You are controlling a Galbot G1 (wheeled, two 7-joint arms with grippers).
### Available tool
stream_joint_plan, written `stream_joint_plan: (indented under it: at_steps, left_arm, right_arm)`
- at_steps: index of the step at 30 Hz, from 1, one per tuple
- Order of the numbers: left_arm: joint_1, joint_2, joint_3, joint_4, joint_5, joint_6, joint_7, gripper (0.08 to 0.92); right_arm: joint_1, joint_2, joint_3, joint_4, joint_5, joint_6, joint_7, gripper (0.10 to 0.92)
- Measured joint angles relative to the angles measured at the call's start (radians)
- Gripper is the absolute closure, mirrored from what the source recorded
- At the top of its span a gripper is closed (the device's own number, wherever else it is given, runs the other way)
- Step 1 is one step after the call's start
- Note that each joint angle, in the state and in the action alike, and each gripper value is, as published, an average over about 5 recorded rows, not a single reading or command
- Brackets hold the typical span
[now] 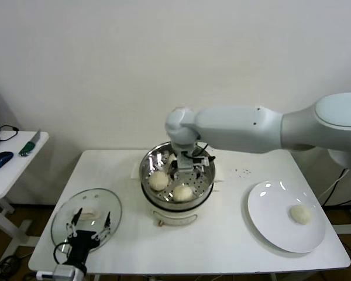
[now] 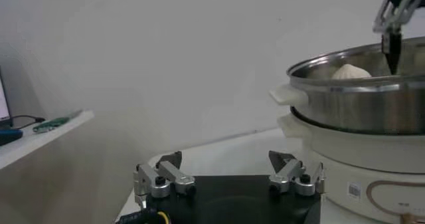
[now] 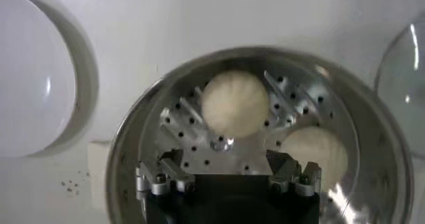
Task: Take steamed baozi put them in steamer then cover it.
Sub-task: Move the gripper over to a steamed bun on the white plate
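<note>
The round shiny stainless-steel steamer [image 1: 176, 175] stands mid-bench [image 1: 222, 240]. In it lie cream-white dough buns: one [image 1: 158, 180] left, one [image 1: 182, 192] front. A round clear glass lid [image 1: 86, 213] lies front-left, behind the left gripper [image 1: 89, 222]. A flat white plate [image 1: 281, 219] to the right holds another bun [image 1: 300, 213].

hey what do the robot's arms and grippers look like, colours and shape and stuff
The right arm is a thick, smooth tube in pale grey-white with a rounded wrist joint. The right gripper has a black body and silver metal fingers fixed with dark screws. The left gripper is built alike: black base, silver linkage fingers with dark tips, and a black cable looping beside it.
</note>
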Motion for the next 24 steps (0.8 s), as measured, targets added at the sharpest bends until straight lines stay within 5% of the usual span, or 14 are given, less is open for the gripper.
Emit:
stream_joint_plan:
  at_steps: [14,24]
  left_arm:
    - [-0.009,0.020,0.030,-0.033,0.022,0.011,-0.002,0.177]
    - [-0.004,0.031,0.030,-0.050,0.029,0.023,-0.001,0.177]
  right_arm:
    - [0.115,-0.280,-0.098,0.022,0.347,-0.405,0.096,0.203]
    - [0.001,-0.566,-0.021,0.057,0.347,-0.583,0.073,0.203]
